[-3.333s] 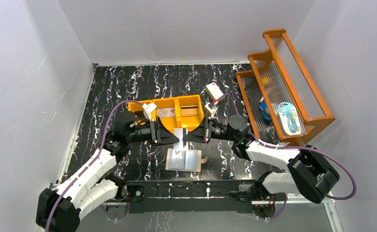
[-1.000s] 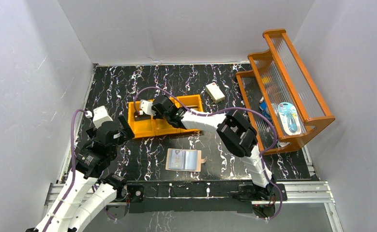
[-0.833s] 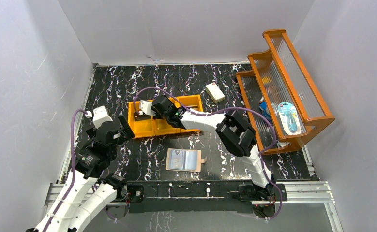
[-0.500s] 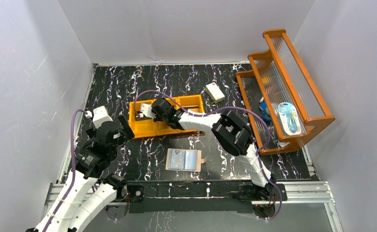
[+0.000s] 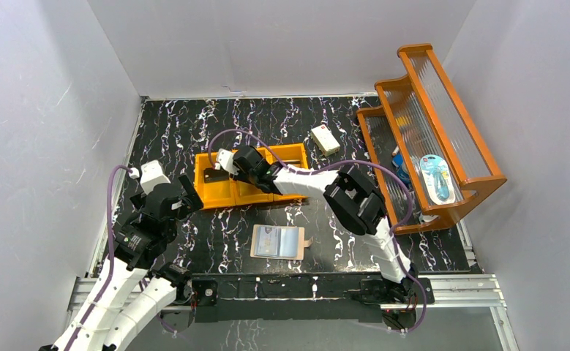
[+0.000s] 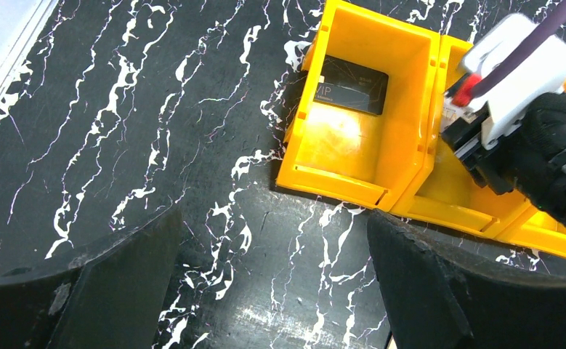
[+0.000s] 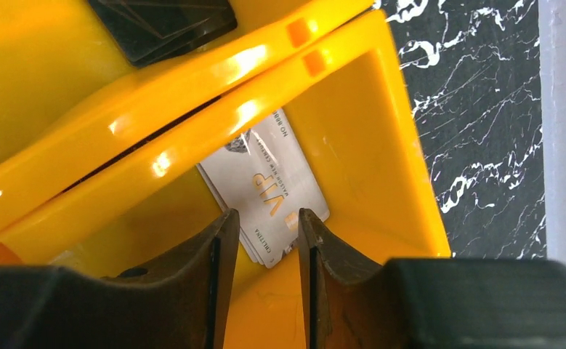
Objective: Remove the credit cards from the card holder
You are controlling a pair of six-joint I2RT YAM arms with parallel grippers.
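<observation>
1. Plainly, the silver card (image 7: 269, 193) is light, stiff and slick; lying flat in the orange bin (image 7: 370, 123), it wants pinching by an edge.
2. Our right gripper (image 7: 265, 216) hangs parted above it, grasping nothing; the left gripper (image 6: 272, 240) gapes empty.
3. We cannot tell whether the card holder (image 5: 277, 241), open near the bases, hides more; a black card (image 6: 352, 86) lies in the next compartment.

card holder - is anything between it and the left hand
Nothing visible. The card holder lies open on bare tabletop near the front edge. The open left hand hovers left of it, and the orange bin, with the right hand over it, sits farther back.
</observation>
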